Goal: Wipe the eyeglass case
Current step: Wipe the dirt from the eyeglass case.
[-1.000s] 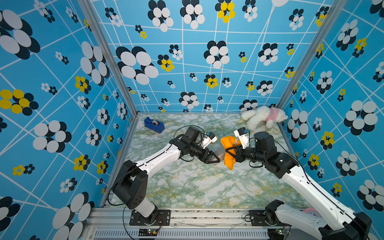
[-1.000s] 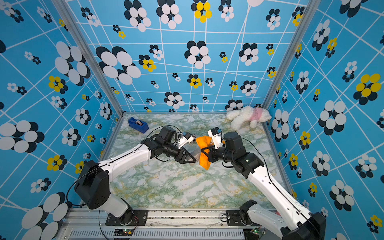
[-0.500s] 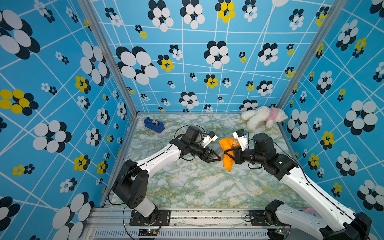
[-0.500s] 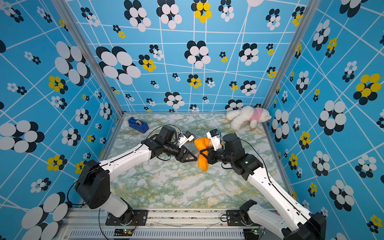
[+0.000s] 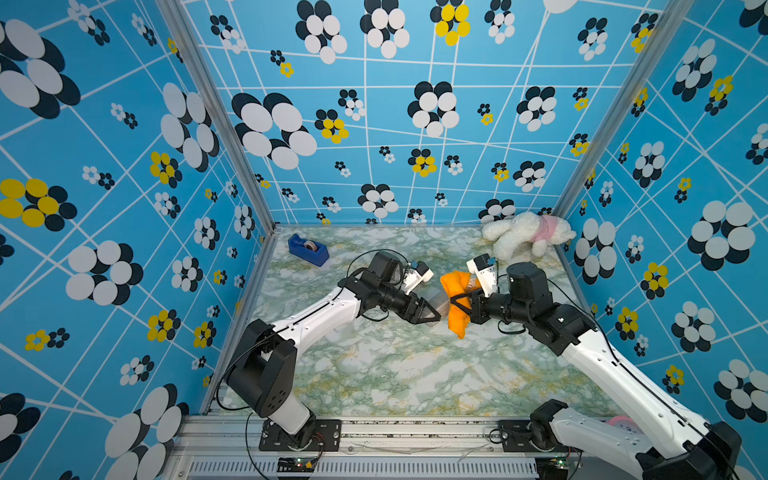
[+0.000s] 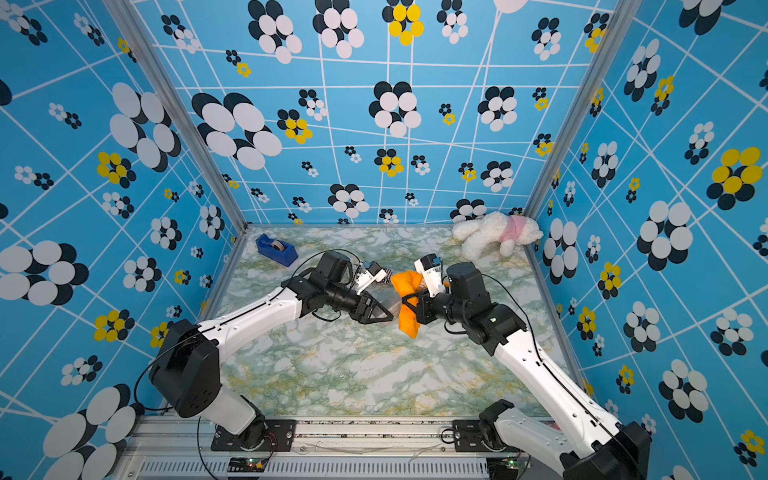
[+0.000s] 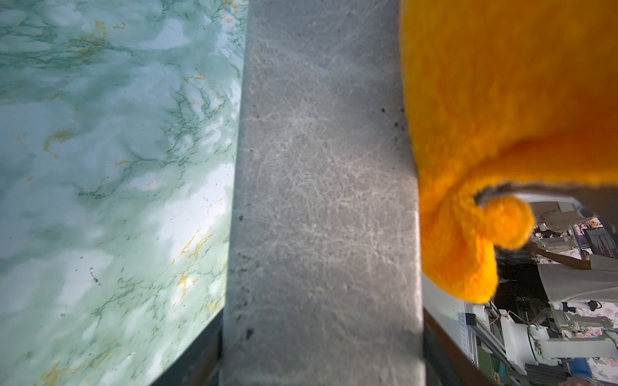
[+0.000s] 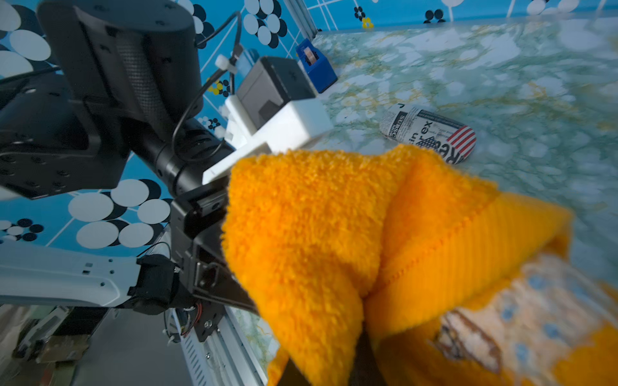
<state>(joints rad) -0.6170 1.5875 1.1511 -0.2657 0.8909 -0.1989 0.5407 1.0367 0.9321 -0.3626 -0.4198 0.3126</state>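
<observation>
My left gripper (image 5: pixel 434 316) (image 6: pixel 386 316) is shut on a grey, scratched eyeglass case (image 5: pixel 440 302) (image 6: pixel 390 302), held above the marble tabletop. In the left wrist view the eyeglass case (image 7: pixel 321 200) runs out between the jaws, which press on both its sides. An orange fluffy cloth (image 5: pixel 455 282) (image 6: pixel 409 286) is bunched in my right gripper (image 5: pixel 455 301) (image 6: pixel 405 301), which is shut on it. The cloth (image 7: pixel 501 100) lies against the far end and one side of the case. In the right wrist view the cloth (image 8: pixel 317 234) hides the case and the fingers.
A newspaper-print oblong case (image 8: pixel 428 133) lies on the table (image 5: pixel 374 374) behind the two grippers. A blue tape dispenser (image 5: pixel 308 248) stands at the back left. A white plush dog (image 5: pixel 523 235) lies in the back right corner. Patterned walls close in three sides.
My right gripper and the orange cloth are in about the same place against the case. The left arm and the case have stayed put.
</observation>
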